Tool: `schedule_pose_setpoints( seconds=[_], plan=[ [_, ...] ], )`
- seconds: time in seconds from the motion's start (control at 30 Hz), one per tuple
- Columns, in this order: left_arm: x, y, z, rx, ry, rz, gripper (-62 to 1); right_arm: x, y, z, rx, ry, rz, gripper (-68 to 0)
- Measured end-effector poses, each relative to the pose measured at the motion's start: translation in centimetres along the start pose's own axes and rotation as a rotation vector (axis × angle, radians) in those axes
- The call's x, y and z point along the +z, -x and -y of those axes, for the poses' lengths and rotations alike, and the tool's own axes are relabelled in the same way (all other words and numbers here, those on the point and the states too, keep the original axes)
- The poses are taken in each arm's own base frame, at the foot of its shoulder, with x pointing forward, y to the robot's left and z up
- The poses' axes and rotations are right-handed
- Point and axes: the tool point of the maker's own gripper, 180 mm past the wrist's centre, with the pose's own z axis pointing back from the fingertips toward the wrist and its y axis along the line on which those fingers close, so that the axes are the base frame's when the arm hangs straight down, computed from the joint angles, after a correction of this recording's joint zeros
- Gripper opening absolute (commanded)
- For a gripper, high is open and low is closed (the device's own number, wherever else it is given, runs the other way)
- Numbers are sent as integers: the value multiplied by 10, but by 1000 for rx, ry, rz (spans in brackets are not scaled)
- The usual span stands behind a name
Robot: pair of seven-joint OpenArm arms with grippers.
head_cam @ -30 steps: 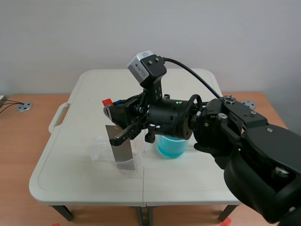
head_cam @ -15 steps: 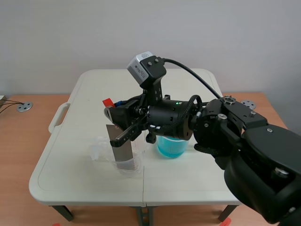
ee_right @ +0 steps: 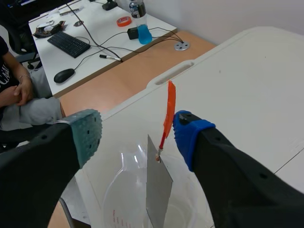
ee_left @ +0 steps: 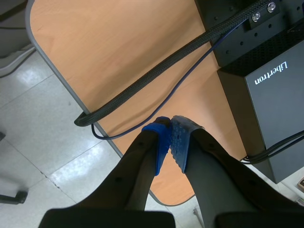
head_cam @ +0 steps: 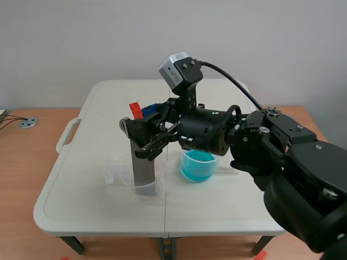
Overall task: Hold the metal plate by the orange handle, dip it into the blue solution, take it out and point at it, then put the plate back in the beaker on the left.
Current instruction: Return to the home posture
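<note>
Right tool (ee_right: 135, 135) hangs spread around the orange handle (ee_right: 167, 111), above the beaker (ee_right: 114, 190).

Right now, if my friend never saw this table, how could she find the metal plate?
Look at the white table, then at the clear beaker beside the beaker of blue liquid. The metal plate stands in that clear beaker, under the open right end effector. It is the only flat grey sheet, with an orange handle on top.
</note>
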Motion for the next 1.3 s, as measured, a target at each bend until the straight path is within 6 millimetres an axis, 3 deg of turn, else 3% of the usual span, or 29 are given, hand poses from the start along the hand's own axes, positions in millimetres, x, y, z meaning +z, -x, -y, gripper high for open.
schedule_pose_setpoints(
  seconds=[0.07,0.2,0.33,0.6,1.0,1.1,1.3],
  plan=[
    [0,0,0,-1,0,-1,-452,1,-4,6,-3,28,20,-244],
    [0,2,0,-12,2,-9,14,4,-6,20,-10,92,28,-150],
    [0,3,0,-22,2,-17,14,6,-7,29,-16,138,34,-7],
    [-5,-12,-9,-36,-16,18,14,9,-3,32,12,148,9,-10],
    [-10,-50,-25,-64,-50,148,14,42,7,62,95,210,-63,-10],
    [-1,-76,-42,-74,-97,231,14,50,2,63,130,211,-67,-10],
    [52,-168,-92,-164,-277,506,14,68,0,55,170,235,-72,-10]
  ],
)
